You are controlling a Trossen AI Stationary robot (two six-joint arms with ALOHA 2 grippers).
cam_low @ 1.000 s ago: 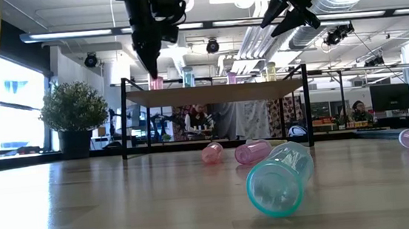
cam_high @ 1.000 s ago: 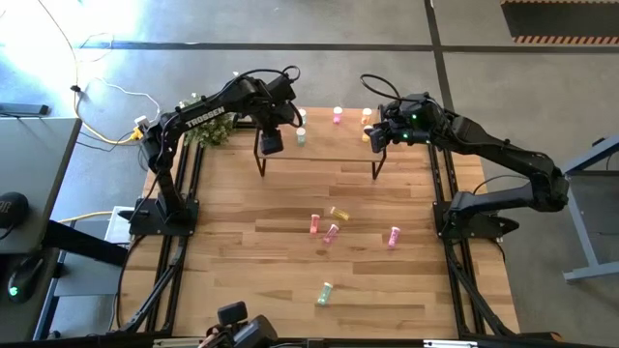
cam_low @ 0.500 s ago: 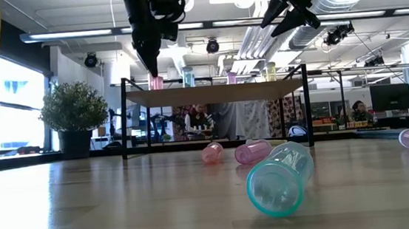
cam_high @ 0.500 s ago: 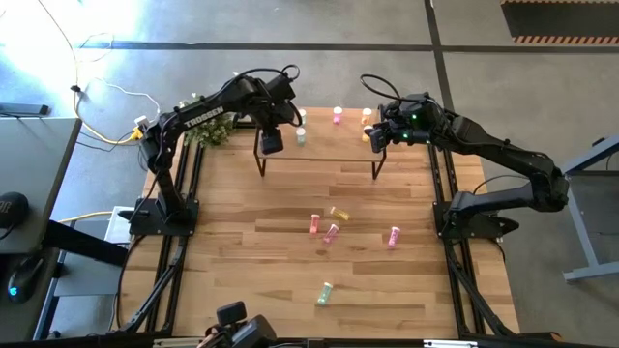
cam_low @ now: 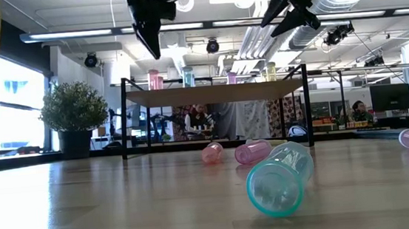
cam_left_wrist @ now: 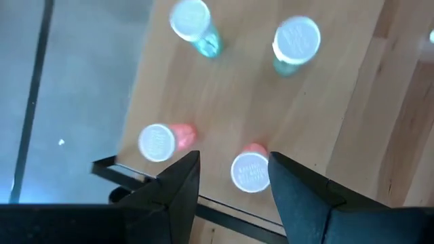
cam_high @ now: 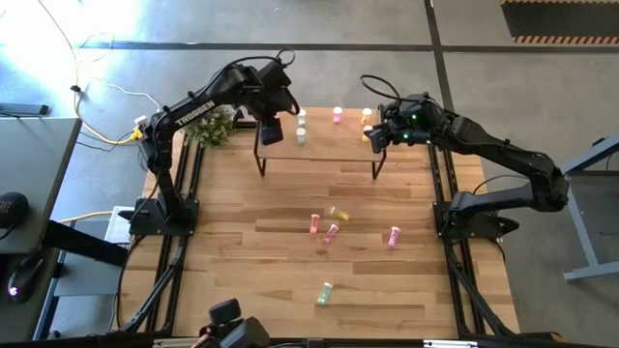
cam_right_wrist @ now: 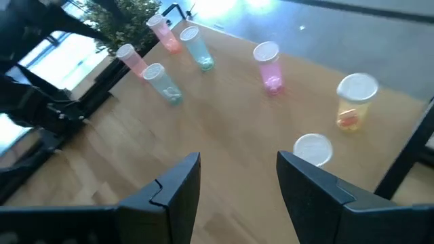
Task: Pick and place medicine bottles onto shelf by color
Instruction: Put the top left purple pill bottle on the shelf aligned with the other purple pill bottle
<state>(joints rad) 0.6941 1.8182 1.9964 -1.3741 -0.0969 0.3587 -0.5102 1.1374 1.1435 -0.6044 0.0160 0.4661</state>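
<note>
The left tool [cam_low: 150, 45] hangs above the shelf's [cam_low: 217, 93] left end with its fingers [cam_left_wrist: 180, 183] parted and nothing between them; the left wrist view looks straight down past them at two salmon-red bottles [cam_left_wrist: 249, 169] standing upright near the shelf's edge, and two mint-green bottles [cam_left_wrist: 296, 42] upright farther in. The right tool [cam_low: 285, 20] is above the shelf's right end, its fingers [cam_right_wrist: 178, 184] also apart and empty (its wrist view looks across the shelf top); a yellow-orange bottle [cam_right_wrist: 354, 98] stands near it with a second white cap [cam_right_wrist: 312, 148] just beside, whose body colour I cannot tell, and a pink bottle [cam_right_wrist: 268, 64] stands upright farther along.

The shelf sits at the far side of the bench [cam_high: 242, 261], with the upright bottles ranged in colour groups from left to right: salmon, mint, pink, yellow. A potted plant [cam_low: 75, 114] stands at the bench's far left corner.

More bottles lie on their sides on the open bench, well apart from the shelf: a small cluster of a salmon bottle [cam_high: 314, 224], a yellow one [cam_high: 339, 213] and a pink one [cam_high: 332, 233] near the middle; another pink bottle [cam_high: 394, 237] to their right; a lone mint bottle [cam_high: 325, 292] nearest the front edge, which fills the foreground of the low view.
</note>
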